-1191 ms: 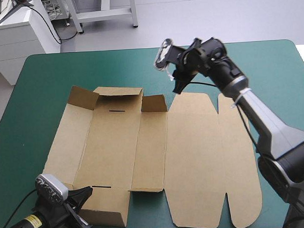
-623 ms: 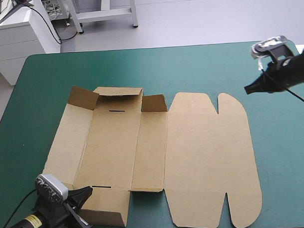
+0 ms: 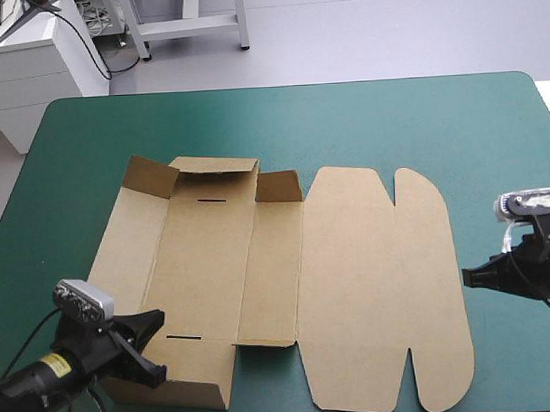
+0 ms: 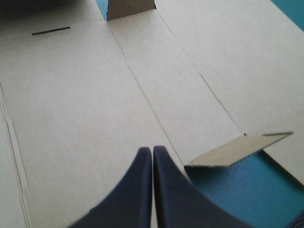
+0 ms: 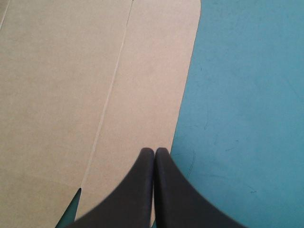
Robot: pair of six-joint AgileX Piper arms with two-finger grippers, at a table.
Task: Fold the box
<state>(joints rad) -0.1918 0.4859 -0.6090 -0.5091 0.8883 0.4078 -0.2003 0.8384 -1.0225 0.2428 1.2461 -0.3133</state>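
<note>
The brown box (image 3: 277, 269) lies opened out in the middle of the table. Its lid (image 3: 377, 284) rests flat on the right, with two rounded flaps at the far end. On the left part, the far flaps (image 3: 215, 170) and a near flap (image 3: 191, 376) stand raised. My left gripper (image 3: 157, 316) is shut at the box's near left corner. In the left wrist view its tips (image 4: 152, 150) hover over the box's floor (image 4: 85, 95), beside a small half-raised flap (image 4: 237, 151). My right gripper (image 3: 467, 277) is shut, tips (image 5: 155, 150) at the lid's right edge (image 5: 183, 118).
Bare teal-green cover (image 3: 281, 124) runs along the far side of the table. More of the bare cover (image 5: 247, 95) lies right of the lid. The table's right edge is close behind my right arm.
My right arm has swung from above the box's far edge out to the right, then down to the lid's right edge. My left gripper has risen slightly at the near left corner.
</note>
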